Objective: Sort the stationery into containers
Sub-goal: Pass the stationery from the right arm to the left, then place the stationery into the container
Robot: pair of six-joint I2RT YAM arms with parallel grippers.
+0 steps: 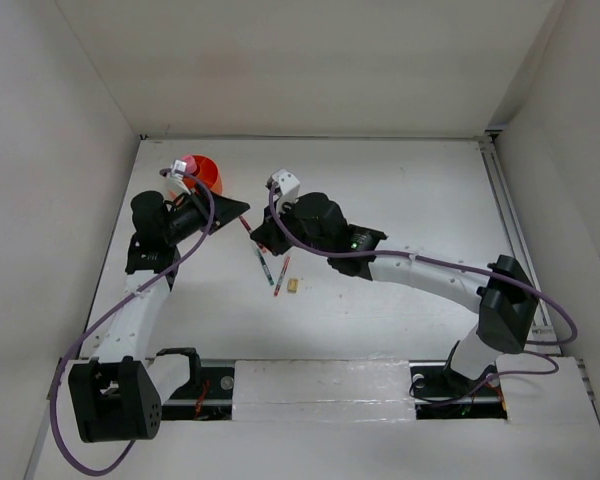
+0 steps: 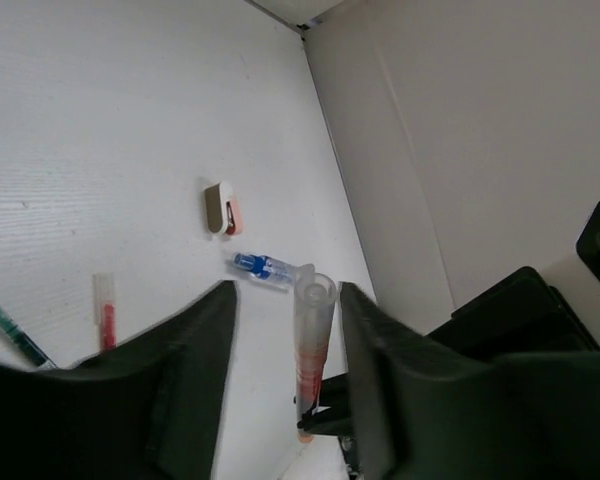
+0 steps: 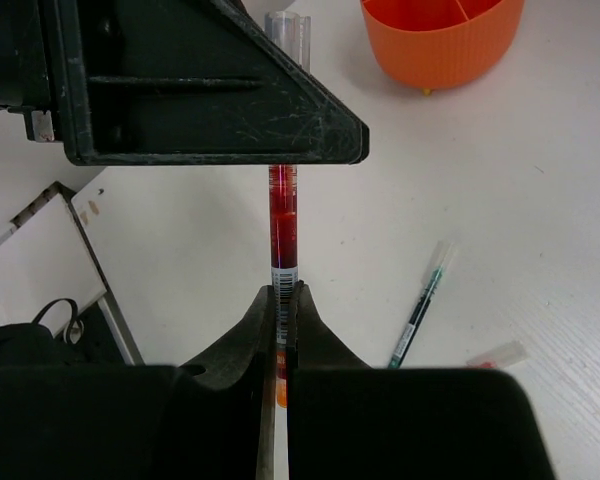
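Observation:
My right gripper [image 3: 283, 292] is shut on the barcode end of a red pen [image 3: 283, 215] and holds it above the table. The pen's clear-capped end [image 2: 315, 330] stands between the open fingers of my left gripper [image 2: 285, 300], close to the right finger [image 2: 375, 360] with a gap showing. In the top view the two grippers meet at the pen [image 1: 245, 225], just right of the orange divided tub [image 1: 208, 175]. The tub also shows in the right wrist view [image 3: 440, 45]. A clear blue-capped tube [image 2: 263, 267] and a white-tan eraser [image 2: 220, 208] lie on the table.
A dark pen with a green tip [image 3: 420, 310] and a thin red pen [image 2: 105, 315] lie on the table near the grippers [image 1: 264, 266]. A small tan piece [image 1: 296, 286] lies beside them. White walls enclose the table on three sides.

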